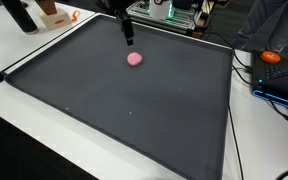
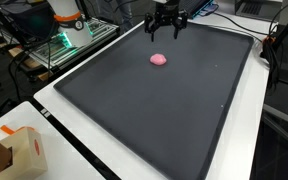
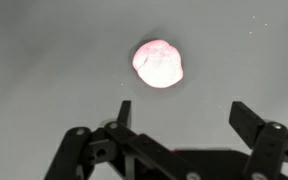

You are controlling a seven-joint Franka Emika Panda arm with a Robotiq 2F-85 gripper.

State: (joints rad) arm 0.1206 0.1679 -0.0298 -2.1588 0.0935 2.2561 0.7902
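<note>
Gripper (image 3: 181, 108), jaws spread, hangs near the pink ball (image 3: 158, 63) (bare mat (image 1: 134, 120) between them). The wrist view shows just these; an exterior view adds a box (image 2: 14, 150) off the mat.

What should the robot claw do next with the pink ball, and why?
The gripper should probably slide toward the pink ball until it sits between the jaws. In the wrist view the jaws stand open, and the ball lies on the mat ahead of them, not between them.

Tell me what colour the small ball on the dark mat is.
The ball is pink, clearest in the exterior views.
</note>
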